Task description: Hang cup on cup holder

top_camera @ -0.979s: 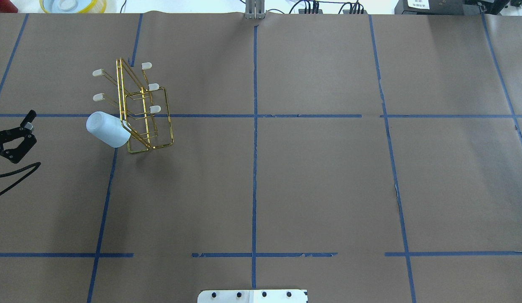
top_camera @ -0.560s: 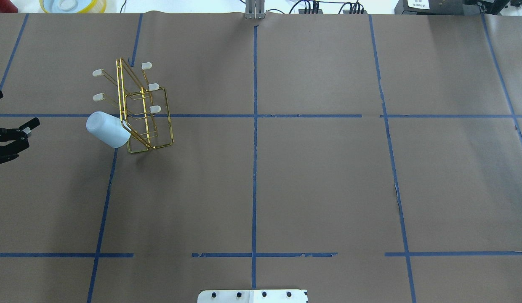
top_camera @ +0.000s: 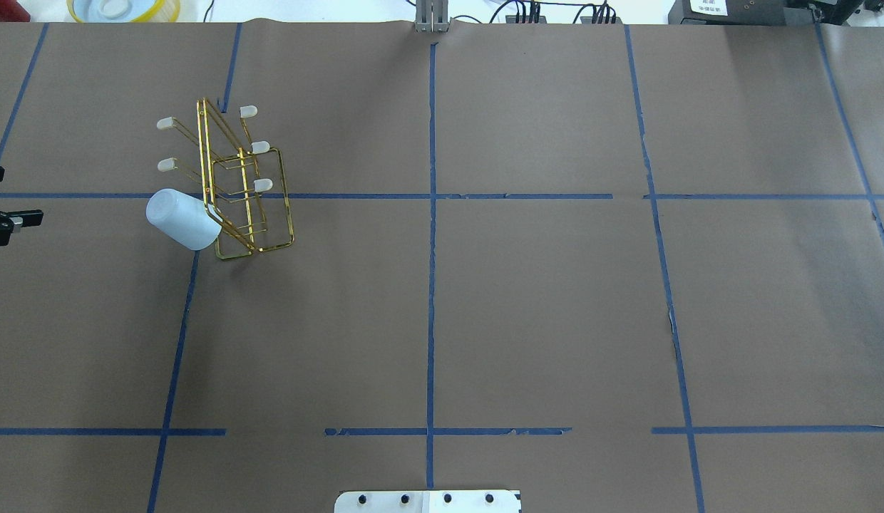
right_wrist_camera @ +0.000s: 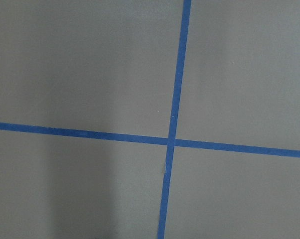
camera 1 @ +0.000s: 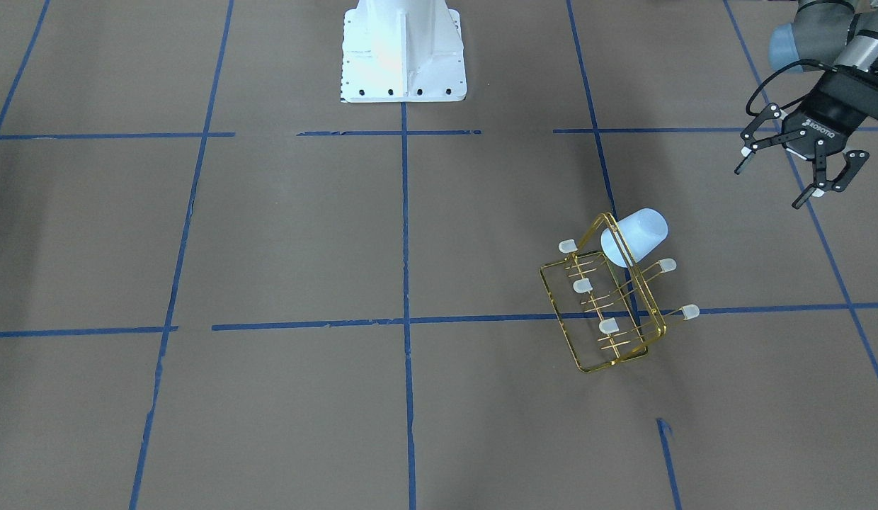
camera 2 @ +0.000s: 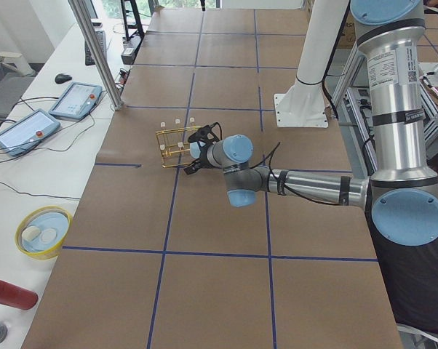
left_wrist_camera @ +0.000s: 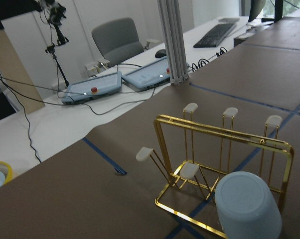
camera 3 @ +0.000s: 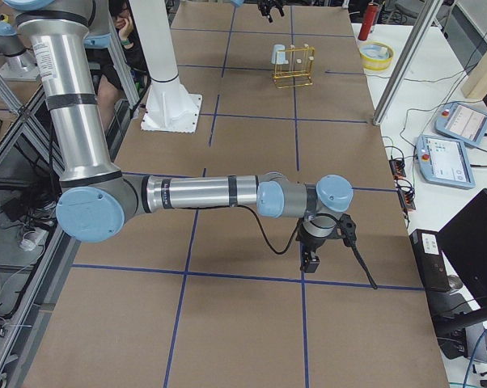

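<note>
The pale blue cup (top_camera: 182, 219) hangs mouth-first on a lower prong of the gold wire cup holder (top_camera: 262, 184), its closed bottom pointing out and up. In the front view the cup (camera 1: 637, 235) sits at the near-robot end of the cup holder (camera 1: 579, 285). My left gripper (camera 1: 767, 189) is open and empty, well clear of the cup, above the table. Its wrist camera looks back at the cup (left_wrist_camera: 247, 209) on the cup holder (left_wrist_camera: 225, 132). My right gripper (camera 3: 312, 260) shows only in the exterior right view, low over the table; it is open.
The white robot base (camera 1: 403, 49) stands at the table's robot side. A yellow-rimmed bowl (top_camera: 121, 8) and an aluminium post (top_camera: 431, 18) sit at the far edge. Teach pendants (left_wrist_camera: 92, 87) lie on the side bench. Blue tape lines cross the brown table.
My left gripper has moved lower, staying open. The cup and the holder have not moved.
</note>
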{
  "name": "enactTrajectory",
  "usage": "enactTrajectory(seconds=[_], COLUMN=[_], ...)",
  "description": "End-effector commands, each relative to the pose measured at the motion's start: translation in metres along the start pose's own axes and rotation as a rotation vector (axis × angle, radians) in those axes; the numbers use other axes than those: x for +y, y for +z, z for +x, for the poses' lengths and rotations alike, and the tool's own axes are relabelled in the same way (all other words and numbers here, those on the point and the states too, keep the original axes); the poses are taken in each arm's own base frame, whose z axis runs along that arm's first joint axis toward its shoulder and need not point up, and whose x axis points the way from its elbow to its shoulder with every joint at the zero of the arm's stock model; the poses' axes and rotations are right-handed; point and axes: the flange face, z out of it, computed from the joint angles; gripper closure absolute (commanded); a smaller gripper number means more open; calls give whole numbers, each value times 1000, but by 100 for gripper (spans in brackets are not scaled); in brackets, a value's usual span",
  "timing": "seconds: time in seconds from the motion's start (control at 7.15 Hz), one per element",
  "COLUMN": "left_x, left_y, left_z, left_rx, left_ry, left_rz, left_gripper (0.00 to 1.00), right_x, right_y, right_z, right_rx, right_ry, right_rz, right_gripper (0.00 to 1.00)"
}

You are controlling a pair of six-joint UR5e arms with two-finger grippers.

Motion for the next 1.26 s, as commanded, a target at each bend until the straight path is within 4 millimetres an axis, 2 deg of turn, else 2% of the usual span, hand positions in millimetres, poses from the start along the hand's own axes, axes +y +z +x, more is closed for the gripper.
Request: enactTrajectory(seconds=[0.0,0.14,0.28,0.42,0.56,0.7,0.98,1.12], left_x=[-3,-1,-15,-4,11,30,77,87], left_y=[-23,-40,-66,-80,-102,-98,-80,-79], left_z=[-35,-57,-64,-87,-119,-136,-161,-170], left_rx=[26,-1,-33,-53,-128,-158,-148,-198], left_ry=[-143,-227,-281,-413,-513,-563,-519,-507], left_rz=[-130,-165,-156,-213,-215,-250,-361,-431], left_gripper=[0,0,0,0,0,0,0,0], right_x=[0,0,0,0,0,0,0,0], right_y=[0,0,-1,0,1,0,0,0], right_z=[0,0,0,0,0,0,0,0], right_rx=[0,0,0,0,0,0,0,0], right_ry=[0,0,-1,0,-1,0,0,0], right_rz=[0,0,1,0,-1,0,0,0], right_gripper=[0,0,0,0,0,0,0,0])
